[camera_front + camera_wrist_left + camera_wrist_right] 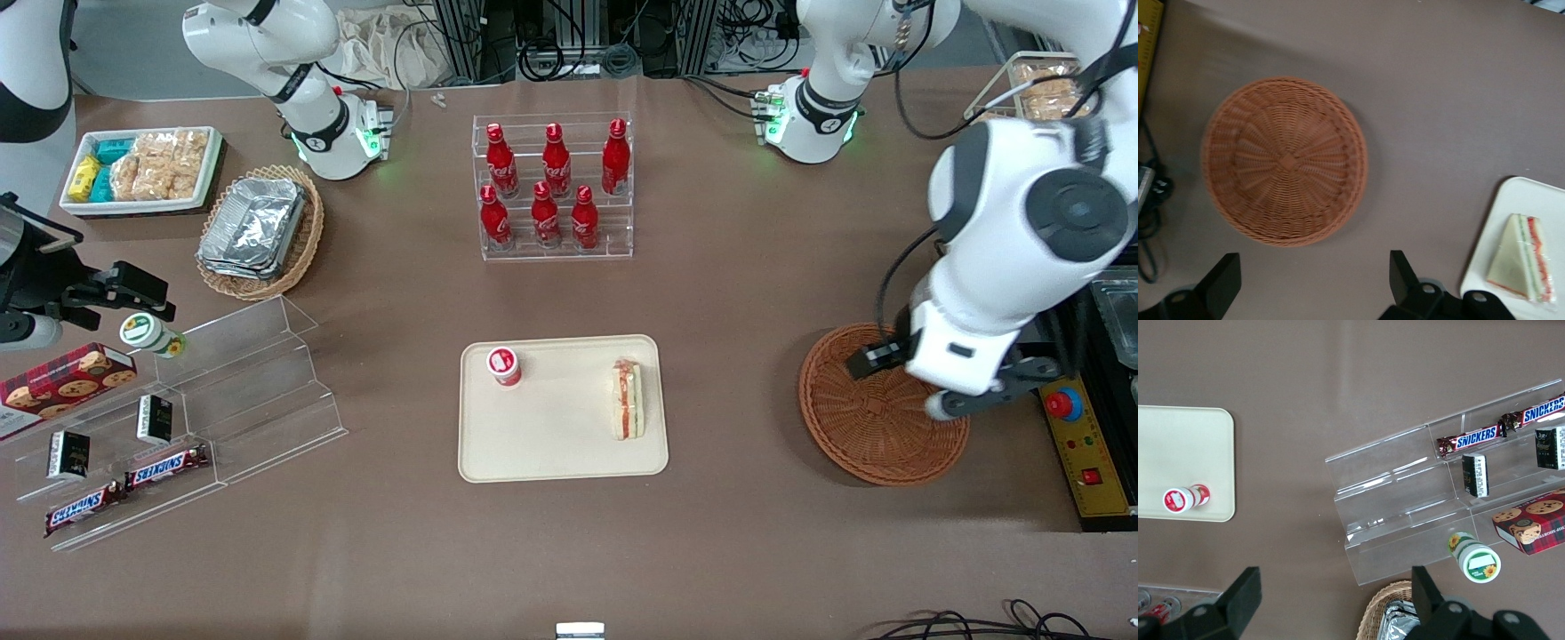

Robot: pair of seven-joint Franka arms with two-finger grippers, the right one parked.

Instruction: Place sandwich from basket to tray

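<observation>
From the front view I see the sandwich point(628, 400) lying on the tray point(560, 444), close along the tray edge that faces the working arm's end of the counter point(711, 551), with a small red-capped cup point(503, 365) standing on the same tray nearer the parked arm's end and a bare stretch of tray between them. The left wrist view gives me what the front view hides: the tool point(1313, 283) hangs above the counter just beside the basket point(1285, 160), its two dark fingers point(1403, 275) spread wide with nothing between them, and the basket's woven bottom shows fully with nothing in it. In the front view the arm's white body covers part of that basket point(876, 427), so I read the tool's state from the wrist camera only. That same wrist view shows the sandwich point(1519, 259) as a wedge with red and green layers along one side, sitting near a rounded corner of the tray point(1525, 200). Between basket and tray lies an open strip of brown counter. The right wrist view adds the tray's other end point(1185, 463) with the cup point(1185, 499), and a clear stepped stand point(1418, 500) holding Snickers bars point(1475, 437) toward the parked arm's end. Farther from the front camera than the tray stands a clear rack of red bottles point(553, 187), well apart from it.
</observation>
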